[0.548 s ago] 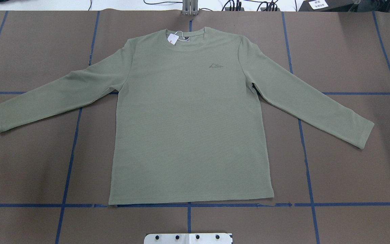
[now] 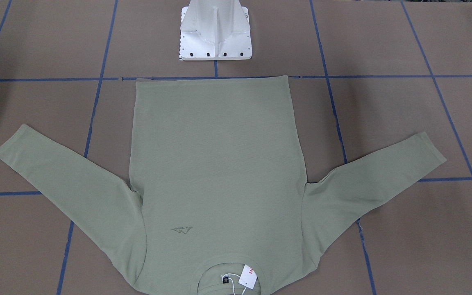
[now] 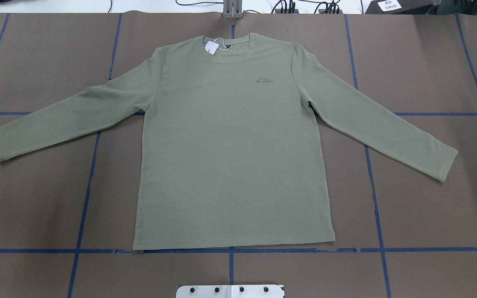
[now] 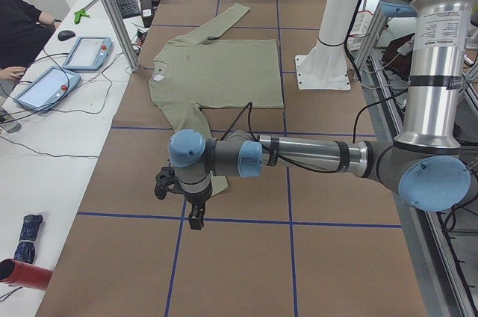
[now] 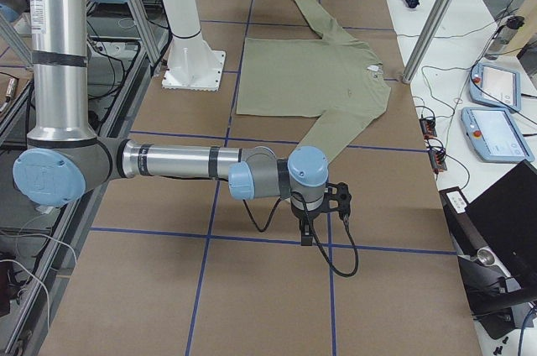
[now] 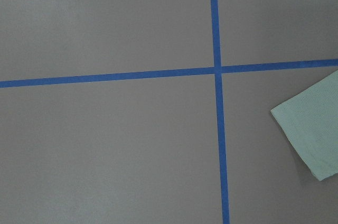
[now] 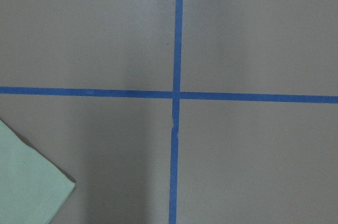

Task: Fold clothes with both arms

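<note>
We see the shirt [image 3: 230,145] flat on the tabletop [image 3: 429,207]. The left end effector [image 4: 196,216] and right end effector [image 5: 307,234] hang near its cuffs, not touching. We cannot tell how wide either is.

- Shirt [image 3: 230,165]: knit cloth with a fine ribbed texture, matt.
- Hang tag [image 3: 210,46]: white card, smooth.
- Table cover [image 3: 429,198]: brown, paper-like sheet, matt, with faint creases in the front-facing view.
- Tape lines [image 3: 429,249]: thin blue tape, smooth.
- Pedestal base [image 2: 215,37]: white painted metal with a satin sheen.
- My left arm [image 4: 314,154] and right arm [image 5: 176,161]: smooth grey metal tubes with a soft sheen.
- Joint caps [image 4: 186,149]: light blue, plastic-looking, glossy.
</note>
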